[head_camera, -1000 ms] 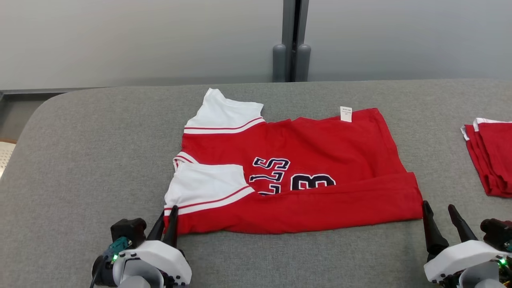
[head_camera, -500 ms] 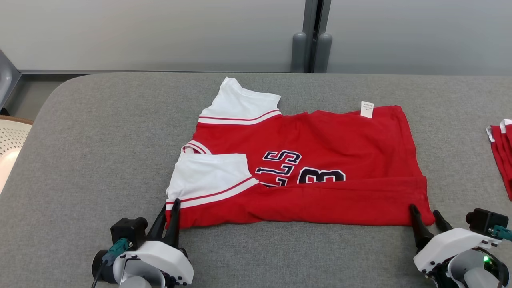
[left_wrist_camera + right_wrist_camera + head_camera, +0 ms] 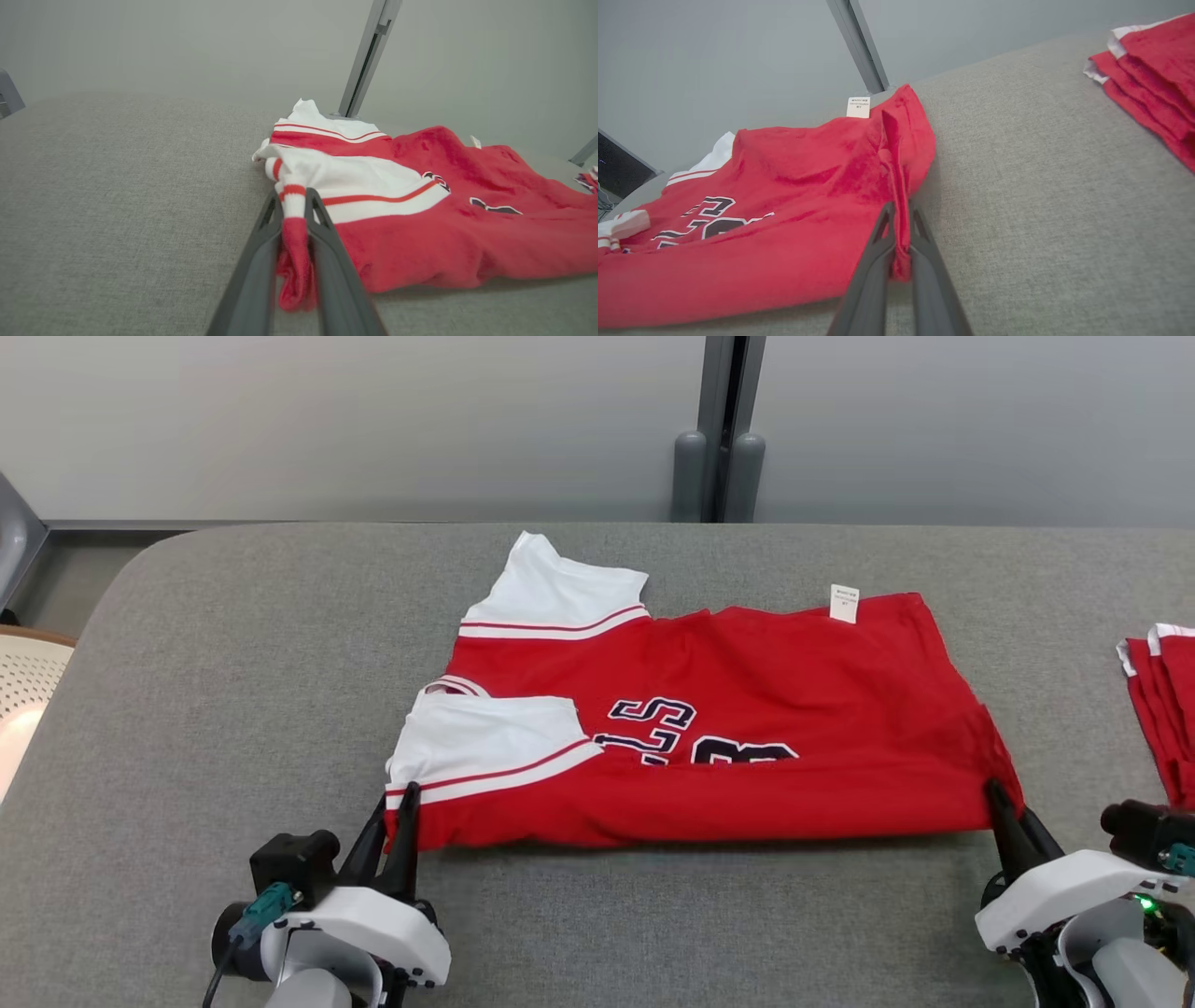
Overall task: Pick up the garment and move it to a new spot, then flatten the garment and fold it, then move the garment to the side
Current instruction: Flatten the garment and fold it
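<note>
**Head view.** A red short-sleeved jersey (image 3: 747,728) with white sleeves and dark lettering is lying spread on the grey fabric-covered worktop (image 3: 233,663). It is sitting to the left of a stack of folded red garments (image 3: 1162,709) and apart from it. Its long axis is running straight toward that stack. The left gripper (image 3: 397,798) is pinching the near corner at the end farthest from the stack, by the white sleeve. The right gripper (image 3: 1004,798) is pinching the near corner at the end closest to the stack. A white care label (image 3: 844,603) is showing on the far edge.

**Left wrist view.** The left gripper (image 3: 293,198) is standing narrow, clamped on a bunch of red-and-white striped cloth between its fingers. The body of the jersey is stretching away toward the stack.

**Right wrist view.** The right gripper (image 3: 902,210) is closed tight on a thin ridge of red hem. The stack (image 3: 1153,70) is lying well off on the bare-worktop side.

**Assessment.** Each arm is holding the nearer end of the near long edge, and the cloth is lying ahead of both grippers. The coming fold appears to depend on both ends travelling together across the long axis. An uneven lift is likely to skew the fold line.
</note>
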`<state>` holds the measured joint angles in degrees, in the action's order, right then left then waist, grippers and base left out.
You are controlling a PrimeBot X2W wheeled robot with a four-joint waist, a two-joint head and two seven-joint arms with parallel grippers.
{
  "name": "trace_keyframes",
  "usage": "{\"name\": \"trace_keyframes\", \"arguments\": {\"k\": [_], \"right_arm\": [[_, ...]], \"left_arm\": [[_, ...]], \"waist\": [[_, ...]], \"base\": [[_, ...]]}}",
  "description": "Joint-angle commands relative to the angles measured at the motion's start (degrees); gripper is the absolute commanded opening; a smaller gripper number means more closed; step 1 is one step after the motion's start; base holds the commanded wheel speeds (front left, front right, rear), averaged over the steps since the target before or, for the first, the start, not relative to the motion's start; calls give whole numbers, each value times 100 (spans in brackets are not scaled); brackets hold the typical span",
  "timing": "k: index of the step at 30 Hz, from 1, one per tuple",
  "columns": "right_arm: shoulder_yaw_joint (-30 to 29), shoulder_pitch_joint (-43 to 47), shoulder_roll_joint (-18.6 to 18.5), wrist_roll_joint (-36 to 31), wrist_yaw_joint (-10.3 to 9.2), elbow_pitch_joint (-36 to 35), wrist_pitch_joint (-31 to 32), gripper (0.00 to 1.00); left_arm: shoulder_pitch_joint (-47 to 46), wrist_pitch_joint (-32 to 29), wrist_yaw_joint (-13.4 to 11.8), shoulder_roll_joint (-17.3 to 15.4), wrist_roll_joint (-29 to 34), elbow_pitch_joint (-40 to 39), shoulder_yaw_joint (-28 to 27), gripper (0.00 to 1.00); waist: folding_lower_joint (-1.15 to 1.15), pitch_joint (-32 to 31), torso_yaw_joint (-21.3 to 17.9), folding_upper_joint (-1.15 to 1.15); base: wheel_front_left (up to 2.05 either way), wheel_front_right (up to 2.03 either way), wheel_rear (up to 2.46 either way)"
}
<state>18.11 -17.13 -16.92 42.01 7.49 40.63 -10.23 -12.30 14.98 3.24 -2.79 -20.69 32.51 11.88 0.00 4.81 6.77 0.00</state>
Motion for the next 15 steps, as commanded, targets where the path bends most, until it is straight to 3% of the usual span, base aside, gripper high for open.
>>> {"name": "trace_keyframes", "arguments": {"k": [1,7,15], "right_arm": [[34,-49,-99,11,1,-106,-97,0],[95,-83,-340,-184,0,-384,-137,0],[-216,448,-376,-231,0,-454,584,0]], "left_arm": [[-49,25,19,-29,-16,-111,-61,0],[54,24,-23,-29,-46,-436,-121,0],[366,-75,94,-66,-62,-90,170,0]], "waist": [[0,-73,-41,0],[0,-235,-105,0],[0,-464,-103,0]], "base": [[0,0,0],[0,0,0],[0,0,0]]}}
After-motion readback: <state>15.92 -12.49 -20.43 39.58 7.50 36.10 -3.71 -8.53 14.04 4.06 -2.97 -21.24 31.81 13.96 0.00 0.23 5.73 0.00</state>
